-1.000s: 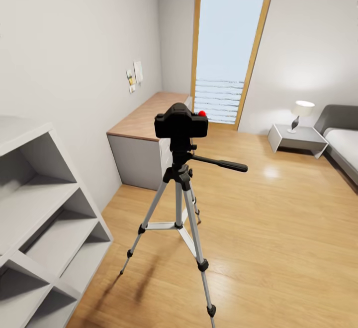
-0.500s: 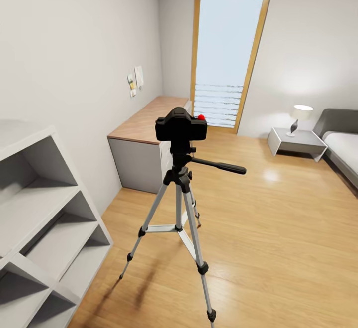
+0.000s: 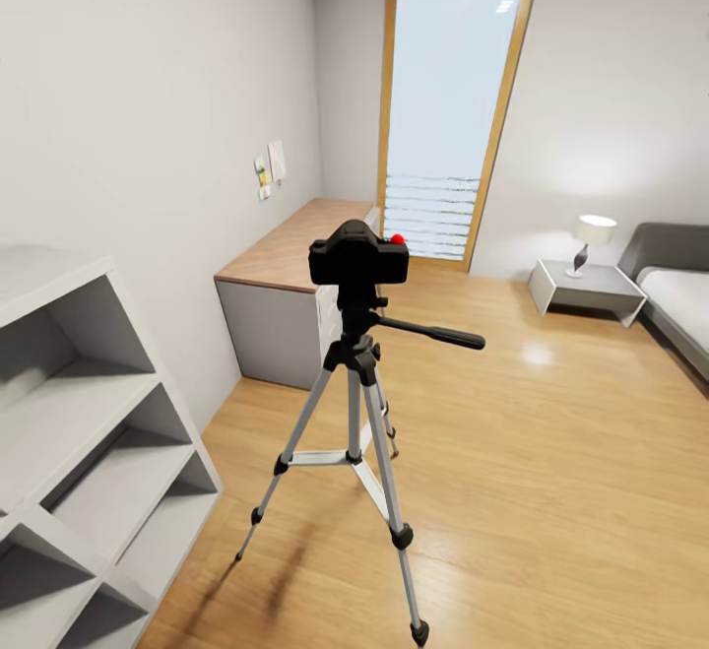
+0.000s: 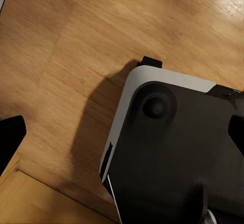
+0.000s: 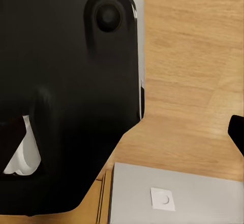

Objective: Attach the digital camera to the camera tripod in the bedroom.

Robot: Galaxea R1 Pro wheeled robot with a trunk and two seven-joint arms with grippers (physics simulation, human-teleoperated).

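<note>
The digital camera [image 3: 358, 260], a small black box with a red button on top, sits upright on the head of the camera tripod [image 3: 353, 403]. The tripod stands on the bedroom's wood floor with its three silver legs spread and its black pan handle [image 3: 433, 336] pointing right. In the left wrist view my left gripper [image 4: 122, 137] is open, its black fingertips [image 4: 10, 137] far apart over the floor and my own base [image 4: 178, 147]. My right gripper [image 5: 122, 132] also hangs open over my base [image 5: 66, 81], with one fingertip [image 5: 237, 131] at the frame's edge. Both grippers hold nothing.
A grey cube shelf [image 3: 79, 432] stands close at the left. Behind the tripod are a wood-topped desk [image 3: 295, 255] and a tall window [image 3: 448, 97]. A nightstand [image 3: 586, 287] with a lamp [image 3: 594, 233] and a bed [image 3: 679, 294] are at the right. Open floor lies right of the tripod.
The whole head view has shifted a little, showing more of the window's top, so the camera moved. The digital camera and tripod stand as before.
</note>
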